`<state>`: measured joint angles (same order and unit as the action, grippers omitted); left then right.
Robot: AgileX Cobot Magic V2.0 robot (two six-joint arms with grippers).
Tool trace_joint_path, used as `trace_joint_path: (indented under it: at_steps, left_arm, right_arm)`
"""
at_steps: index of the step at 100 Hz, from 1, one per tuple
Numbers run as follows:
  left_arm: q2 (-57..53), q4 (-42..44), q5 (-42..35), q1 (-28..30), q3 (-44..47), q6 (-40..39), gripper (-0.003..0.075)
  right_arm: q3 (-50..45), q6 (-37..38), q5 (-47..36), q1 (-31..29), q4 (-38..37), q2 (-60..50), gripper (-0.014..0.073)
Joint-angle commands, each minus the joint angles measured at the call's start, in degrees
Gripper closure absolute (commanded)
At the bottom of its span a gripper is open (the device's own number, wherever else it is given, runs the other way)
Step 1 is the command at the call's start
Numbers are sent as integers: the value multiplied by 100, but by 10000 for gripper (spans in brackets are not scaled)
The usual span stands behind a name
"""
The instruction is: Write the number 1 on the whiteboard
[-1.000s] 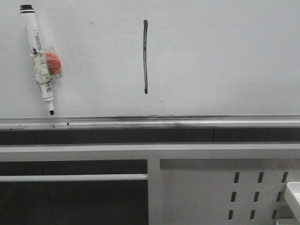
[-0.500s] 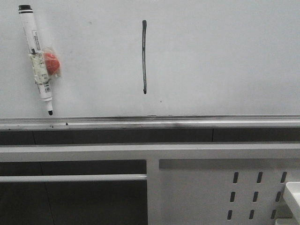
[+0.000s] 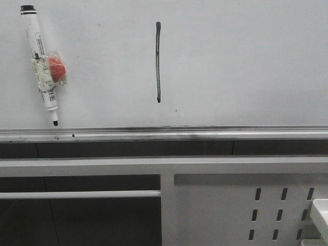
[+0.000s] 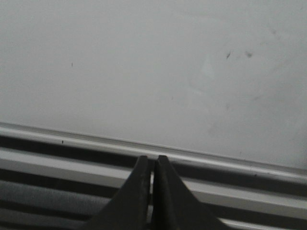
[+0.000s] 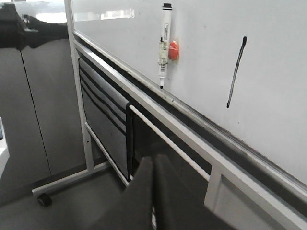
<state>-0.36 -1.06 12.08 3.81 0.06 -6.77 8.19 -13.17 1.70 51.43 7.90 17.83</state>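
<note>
The whiteboard [image 3: 246, 61] fills the upper front view, with a silver rail [image 3: 164, 134] along its lower edge. The number 1 [image 3: 158, 61] is a thin dark vertical stroke near the board's middle; it also shows in the right wrist view [image 5: 236, 72]. A white marker pen [image 3: 41, 66] with a black cap hangs on the board at upper left, beside a red magnet [image 3: 57, 69]; the pen also shows in the right wrist view [image 5: 164, 43]. My left gripper [image 4: 150, 160] is shut and empty below the rail. My right gripper [image 5: 154, 160] is shut and empty, low and away from the board.
Below the rail runs a white frame bar [image 3: 164, 165] and a white perforated metal panel [image 3: 246, 210]. In the right wrist view the board stand's leg with a caster [image 5: 44, 199] stands on the grey floor, by dark cabinets [image 5: 29, 96].
The front view's picture has shifted a few pixels; the stroke and the pen stay in place on the board. No gripper shows in the front view.
</note>
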Motion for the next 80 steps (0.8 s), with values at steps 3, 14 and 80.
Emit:
trace_joint_path:
  at_steps: [3, 14, 80]
  left_arm:
    - [71, -146, -712, 11, 229, 14, 740]
    - [71, -200, -354, -1, 217, 347, 740]
    - [-19, -171, 352, -428, 217, 1100, 740]
  right_arm:
    - [159, -8, -433, -15, 14, 26, 663]
    - [159, -8, -433, -15, 14, 26, 663]
    - [159, -8, -433, -15, 14, 26, 663]
